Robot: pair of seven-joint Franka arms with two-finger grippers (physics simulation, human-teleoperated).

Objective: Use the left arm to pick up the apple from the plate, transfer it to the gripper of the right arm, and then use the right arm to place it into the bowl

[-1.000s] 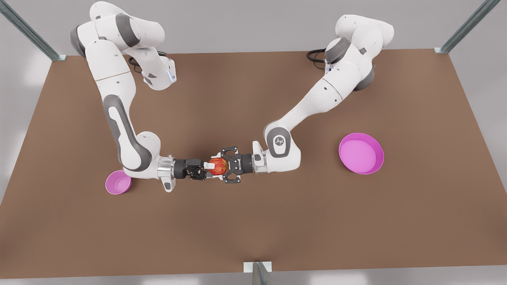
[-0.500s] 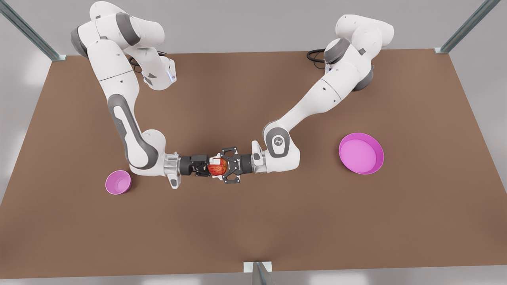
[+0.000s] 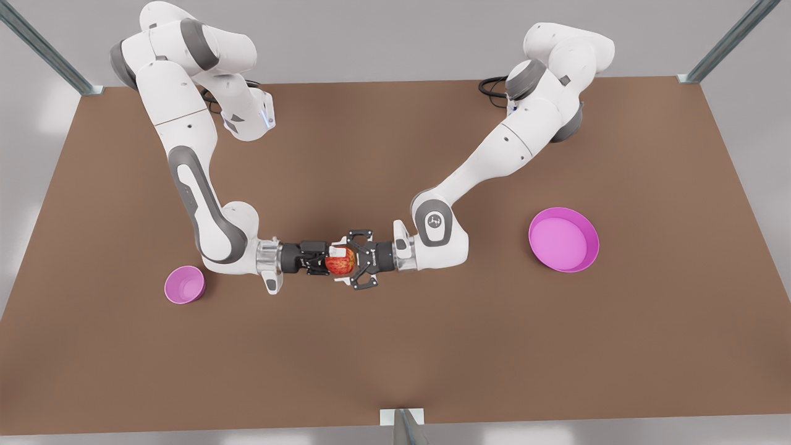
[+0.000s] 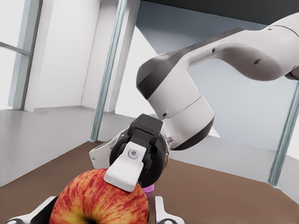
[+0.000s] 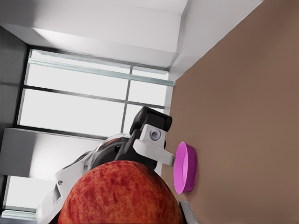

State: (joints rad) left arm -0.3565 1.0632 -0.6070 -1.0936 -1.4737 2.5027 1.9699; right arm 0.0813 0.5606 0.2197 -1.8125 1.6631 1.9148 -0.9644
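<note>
Right jaws: the right gripper (image 3: 329,262) is at the centre of the counter (image 3: 395,358), reaching in level from the front view's left. Its jaws are closed onto the apple (image 4: 98,200). In the left wrist view one white pad (image 4: 125,169) lies flat against the top of the fruit.
Left jaws: the left gripper (image 3: 340,266) reaches in level from the front view's right, nose to nose with the right gripper. Its jaws bracket the same apple. Whether they clamp it or only flank it cannot be told.
Apple: held off the counter between the two grippers. It is well apart from both dishes and somewhat nearer the bowl.
Bowl: the bowl (image 3: 184,285) sits on the counter at the front view's left, just beside the right arm's wrist.
Plate: the plate (image 3: 590,253) sits on the counter at the front view's right, beyond the left arm's wrist.
</note>
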